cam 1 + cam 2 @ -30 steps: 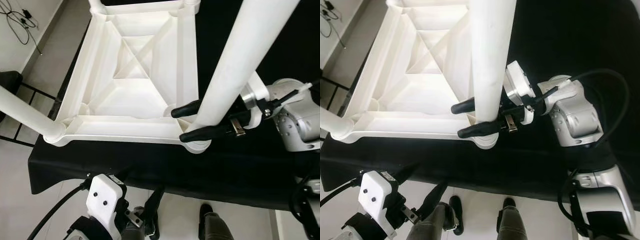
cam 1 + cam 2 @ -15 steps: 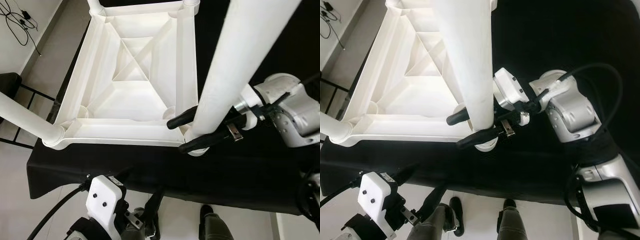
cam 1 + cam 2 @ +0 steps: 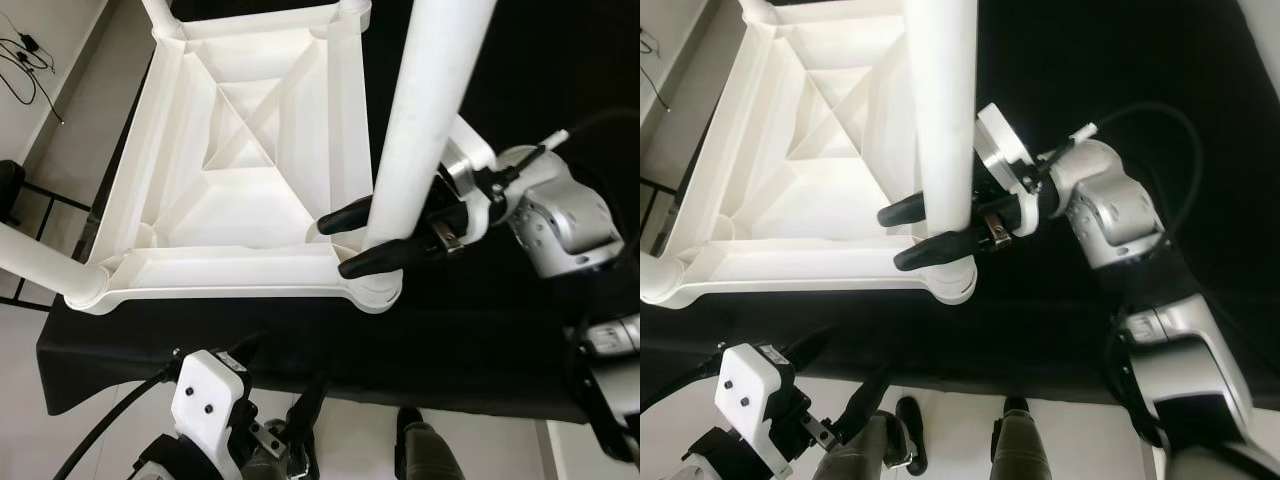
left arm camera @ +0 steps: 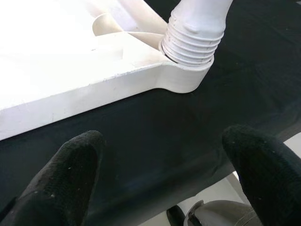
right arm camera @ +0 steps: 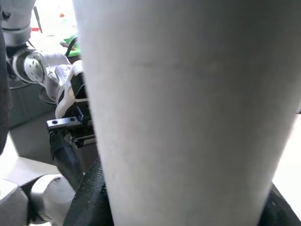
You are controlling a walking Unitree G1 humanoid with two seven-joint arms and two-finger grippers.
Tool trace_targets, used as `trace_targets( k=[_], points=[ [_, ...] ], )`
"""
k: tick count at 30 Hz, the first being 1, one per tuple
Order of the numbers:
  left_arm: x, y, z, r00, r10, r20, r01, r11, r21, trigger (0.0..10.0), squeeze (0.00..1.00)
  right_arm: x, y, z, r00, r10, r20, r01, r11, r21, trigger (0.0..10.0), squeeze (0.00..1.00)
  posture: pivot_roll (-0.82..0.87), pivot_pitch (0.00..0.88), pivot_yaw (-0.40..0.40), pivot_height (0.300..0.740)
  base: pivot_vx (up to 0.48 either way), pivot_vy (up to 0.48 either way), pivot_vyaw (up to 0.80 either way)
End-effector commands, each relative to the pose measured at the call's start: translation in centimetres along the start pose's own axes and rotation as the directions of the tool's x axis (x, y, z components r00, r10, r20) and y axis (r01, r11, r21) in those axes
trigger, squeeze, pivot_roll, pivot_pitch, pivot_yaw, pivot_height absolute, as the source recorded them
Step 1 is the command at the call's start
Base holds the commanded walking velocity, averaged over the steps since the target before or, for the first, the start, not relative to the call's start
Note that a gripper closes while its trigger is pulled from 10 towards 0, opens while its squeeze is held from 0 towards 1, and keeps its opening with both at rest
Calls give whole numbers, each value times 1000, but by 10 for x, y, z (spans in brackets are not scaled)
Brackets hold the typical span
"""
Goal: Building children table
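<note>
A white plastic table [image 3: 220, 268] lies upside down on a black cloth [image 3: 480, 330]. A thick white leg [image 3: 420, 110] stands in its near right corner socket [image 3: 372, 290]. My right gripper [image 3: 335, 246] is shut on this leg just above the socket, one black finger on each side. The right wrist view looks at the leg [image 5: 188, 103] from very close. My left gripper [image 4: 164, 188] is open and reaches over the cloth's front edge. Its wrist view faces the leg's threaded end [image 4: 193, 35] seated in the corner [image 4: 181, 77]. Another leg [image 3: 40, 262] sticks out of the near left corner.
Two more legs rise at the table's far corners [image 3: 160, 12]. Pale floor tiles, loose cables [image 3: 25, 55] and a black frame [image 3: 40, 195] lie to the left. Dark shoes [image 3: 908, 420] show on the floor under the cloth's front edge.
The leg in my right gripper has swung more upright over the corner socket, and the gripper moved left with it. The camera view has shifted slightly. The left arm has stayed put.
</note>
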State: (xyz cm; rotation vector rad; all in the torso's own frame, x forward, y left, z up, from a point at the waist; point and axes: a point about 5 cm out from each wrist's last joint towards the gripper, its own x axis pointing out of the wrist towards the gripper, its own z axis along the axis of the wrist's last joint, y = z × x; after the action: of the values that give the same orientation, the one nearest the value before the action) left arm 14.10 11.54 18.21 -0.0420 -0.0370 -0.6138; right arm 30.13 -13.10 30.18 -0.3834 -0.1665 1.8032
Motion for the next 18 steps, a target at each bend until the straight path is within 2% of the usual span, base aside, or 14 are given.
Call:
trace_targets(
  k=[1,3,6,7,8,11,13,18],
  points=[
    [-2,-3,-1,1000,-4,-9,4,1000,-27,10000,0,4,11,-28,998,23,-62,-15,993,119,10000,0,1,421,134,740,0,0,0],
    [-2,-3,-1,1000,-4,-9,4,1000,-27,10000,0,4,11,-28,998,23,-62,-15,993,119,10000,0,1,421,134,740,0,0,0],
    [-2,-2,-1,1000,-10,-8,9,1000,-28,10000,0,1,28,-33,989,65,-131,-52,994,97,10000,0,-6,419,143,740,0,0,0],
    [-2,-2,-1,1000,-10,-8,9,1000,-28,10000,0,1,28,-33,989,65,-131,-52,994,97,10000,0,-6,419,143,740,0,0,0],
    [-1,-2,-2,1000,-12,-9,12,1000,-28,10000,0,1,34,-35,979,99,-178,-85,993,82,10000,0,-5,418,144,740,0,0,0],
    [-1,-1,-2,1000,-13,-9,13,1000,-26,10000,0,1,37,-34,973,130,-188,-114,989,94,10000,0,-5,418,144,740,0,0,0],
    [-1,-1,-2,1000,-13,-9,13,1000,-25,10000,0,2,36,-35,968,150,-203,-132,986,98,10000,0,-4,416,143,740,0,0,0],
    [-1,0,-2,1000,-9,-9,9,1000,-21,10000,0,9,19,-32,969,148,-200,-131,987,98,10000,0,-2,416,139,740,0,0,0]
  ],
)
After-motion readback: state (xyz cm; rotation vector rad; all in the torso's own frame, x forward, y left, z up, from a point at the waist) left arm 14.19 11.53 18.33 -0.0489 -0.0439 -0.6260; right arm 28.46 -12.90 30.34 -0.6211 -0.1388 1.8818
